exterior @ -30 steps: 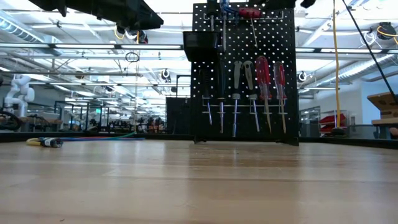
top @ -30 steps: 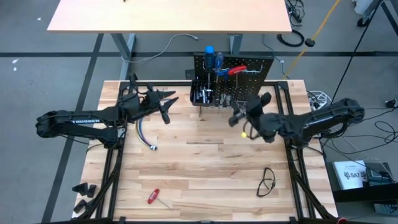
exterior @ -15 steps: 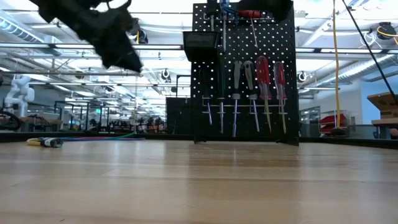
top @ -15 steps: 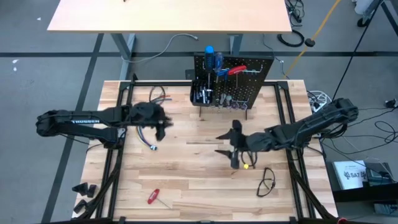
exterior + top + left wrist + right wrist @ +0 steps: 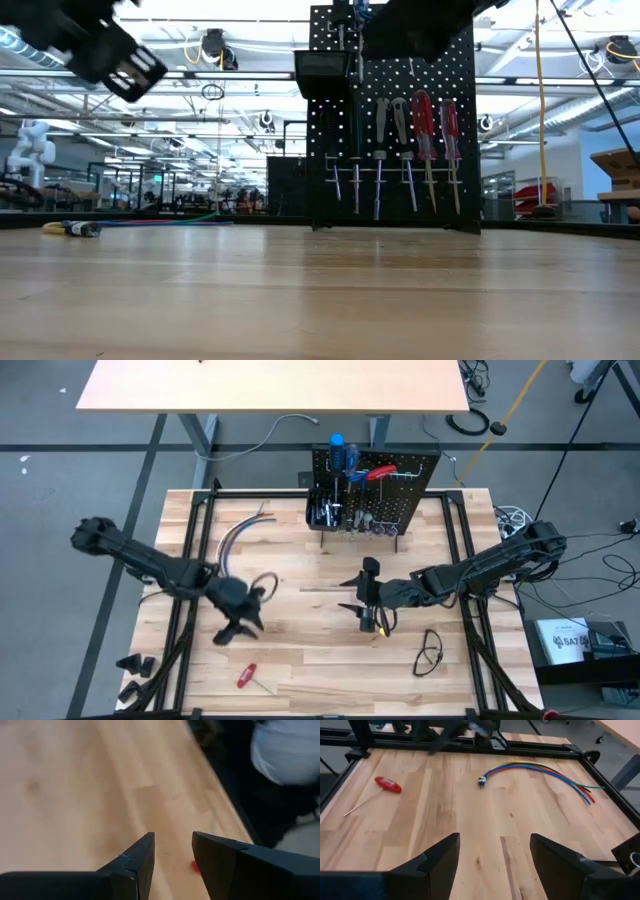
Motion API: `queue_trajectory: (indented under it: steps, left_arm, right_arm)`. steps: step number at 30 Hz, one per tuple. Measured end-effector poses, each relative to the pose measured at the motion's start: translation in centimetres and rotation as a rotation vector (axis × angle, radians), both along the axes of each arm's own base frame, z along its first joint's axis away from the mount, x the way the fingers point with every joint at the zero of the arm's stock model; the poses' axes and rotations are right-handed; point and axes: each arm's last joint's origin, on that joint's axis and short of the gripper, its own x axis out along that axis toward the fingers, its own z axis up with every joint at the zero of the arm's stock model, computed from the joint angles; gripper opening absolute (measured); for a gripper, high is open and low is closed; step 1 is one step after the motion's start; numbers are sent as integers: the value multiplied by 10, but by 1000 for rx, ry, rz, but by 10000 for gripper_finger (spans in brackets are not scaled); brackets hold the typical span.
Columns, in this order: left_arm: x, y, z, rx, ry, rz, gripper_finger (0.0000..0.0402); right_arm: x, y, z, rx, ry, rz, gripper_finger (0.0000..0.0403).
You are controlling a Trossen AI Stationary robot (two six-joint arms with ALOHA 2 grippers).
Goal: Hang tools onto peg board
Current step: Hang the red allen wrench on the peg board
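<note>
1. Red-handled screwdriver (image 5: 246, 676) lies loose on the desk (image 5: 310, 660) at the lower left of the high view, well apart from the peg board (image 5: 372, 490) at the upper centre. It appears to be the one tool not yet hung; the board already carries several.
2. Left gripper (image 5: 238, 622) hangs above the desk in the lower-left quarter of the high view, near the screwdriver but not touching it. Its arm runs in from the left edge, elbow raised, wrist pitched down. In the left wrist view the fingers (image 5: 135, 865) stand partly apart with nothing between them, and a red speck, probably the handle, shows past them.
3. Right gripper (image 5: 368, 610) sits just right of frame centre, arm stretched in from the right. Its fingers (image 5: 442, 852) are spread wide and hold nothing.
4. Recommended approach: align the left gripper across the red handle rather than the slim shaft, descend squarely, and close on the handle's middle so the tool cannot pivot.
5. Coloured wires (image 5: 240, 532) lie at the upper left; keep clear of them on the way to the board.
</note>
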Motion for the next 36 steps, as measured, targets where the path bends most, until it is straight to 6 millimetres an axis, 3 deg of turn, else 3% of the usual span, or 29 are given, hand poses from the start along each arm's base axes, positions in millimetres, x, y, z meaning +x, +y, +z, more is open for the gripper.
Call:
queue_trajectory:
  steps: [8,13,19,28,36]
  left_arm:
    - [14,-53,-17,66,-150,-234,138]
    - [18,-85,-41,118,-52,-352,138]
    - [26,-117,-53,141,-9,-435,138]
    - [16,-141,-92,252,116,-444,138]
    - [18,-142,-100,365,75,-367,138]
  right_arm:
    - [2,1,5,16,-49,-1,235]
    - [2,1,5,60,-62,-19,235]
    - [3,2,7,98,-82,-31,235]
    - [2,8,8,184,-102,-21,235]
    - [-4,25,8,224,-102,20,235]
